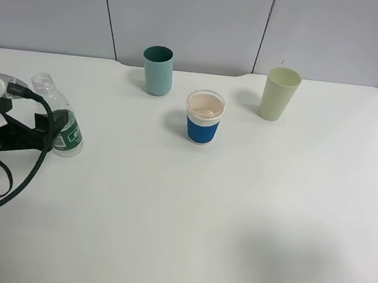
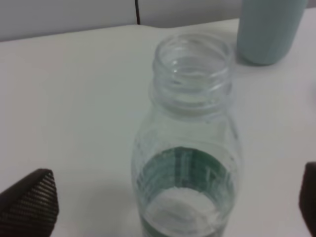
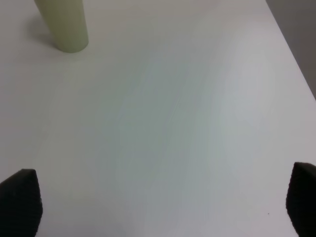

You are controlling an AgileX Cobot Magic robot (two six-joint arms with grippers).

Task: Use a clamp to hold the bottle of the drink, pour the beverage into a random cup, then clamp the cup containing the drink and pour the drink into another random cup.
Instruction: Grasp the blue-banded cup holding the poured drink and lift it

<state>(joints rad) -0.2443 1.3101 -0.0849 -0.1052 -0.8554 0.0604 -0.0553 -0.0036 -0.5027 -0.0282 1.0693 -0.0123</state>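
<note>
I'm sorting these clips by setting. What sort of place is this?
Most likely a robotics lab or test bench rather than a home: a bare white table, plain grey wall panels behind it, and a black cabled robot arm next to an uncapped bottle.

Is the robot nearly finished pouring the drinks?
Not sure about the first pour: the bottle stands on the table inside the open left gripper, and I cannot tell whether the blue-sleeved cup has been filled. Nothing is held now; the right gripper is open too. Left to do: tipping that cup into the teal tumbler.
</note>
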